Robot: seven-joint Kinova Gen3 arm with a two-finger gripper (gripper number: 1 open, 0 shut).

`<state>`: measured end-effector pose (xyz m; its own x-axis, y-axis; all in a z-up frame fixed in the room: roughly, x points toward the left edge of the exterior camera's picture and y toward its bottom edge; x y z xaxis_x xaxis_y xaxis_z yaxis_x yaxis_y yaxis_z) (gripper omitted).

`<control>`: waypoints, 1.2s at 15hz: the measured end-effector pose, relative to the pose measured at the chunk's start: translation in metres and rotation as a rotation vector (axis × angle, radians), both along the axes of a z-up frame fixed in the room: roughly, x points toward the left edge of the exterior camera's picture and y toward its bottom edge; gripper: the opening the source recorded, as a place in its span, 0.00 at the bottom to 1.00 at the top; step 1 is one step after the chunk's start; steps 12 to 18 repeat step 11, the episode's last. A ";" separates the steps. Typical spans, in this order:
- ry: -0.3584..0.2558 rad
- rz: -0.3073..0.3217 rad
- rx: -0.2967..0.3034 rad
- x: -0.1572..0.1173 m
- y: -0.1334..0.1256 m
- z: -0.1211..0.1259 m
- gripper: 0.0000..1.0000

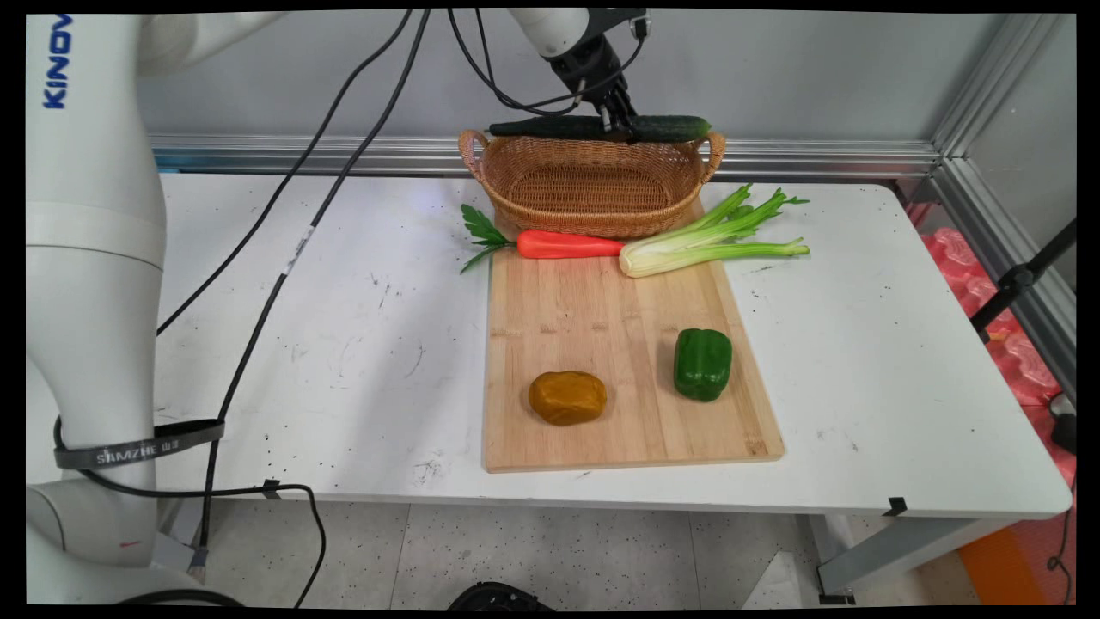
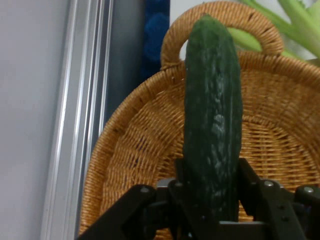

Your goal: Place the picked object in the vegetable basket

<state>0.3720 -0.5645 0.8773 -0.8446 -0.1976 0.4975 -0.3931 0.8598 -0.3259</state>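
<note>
High at the top centre of the main view, the black gripper (image 1: 617, 127) is clamped on a dark green cucumber (image 1: 670, 128), holding it level above the far rim of a wicker basket (image 1: 593, 185). The cucumber stretches left and right of the fingers, spanning nearly the whole length of the basket between its two handles.

Only the main view shows the wider table (image 1: 344, 344). A wooden cutting board (image 1: 593, 344) lies in the middle of the frame, its far end against the basket. Across that far end lie an orange carrot (image 1: 567, 245) with green leaves pointing left and, touching its tip, a celery stalk (image 1: 696, 245) whose leafy end runs off the board to the right. Toward the near end sit a brown potato (image 1: 567, 397) and, to its right and well apart, a green bell pepper (image 1: 703, 363).

Close up, the hand view shows what the main view cannot: the gripper (image 2: 212, 200) pressed against both sides of the cucumber (image 2: 212, 125), its bumpy skin rising up the frame's centre. Behind it the basket (image 2: 135, 165) weave fills the middle and right of the frame, one handle arched at the top, with celery (image 2: 300, 20) at the upper right.
</note>
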 end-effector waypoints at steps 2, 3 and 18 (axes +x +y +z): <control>0.000 0.001 -0.002 0.002 -0.006 -0.006 0.00; -0.001 0.001 -0.002 0.002 -0.008 -0.007 0.00; 0.015 0.003 0.004 0.002 -0.017 -0.020 1.00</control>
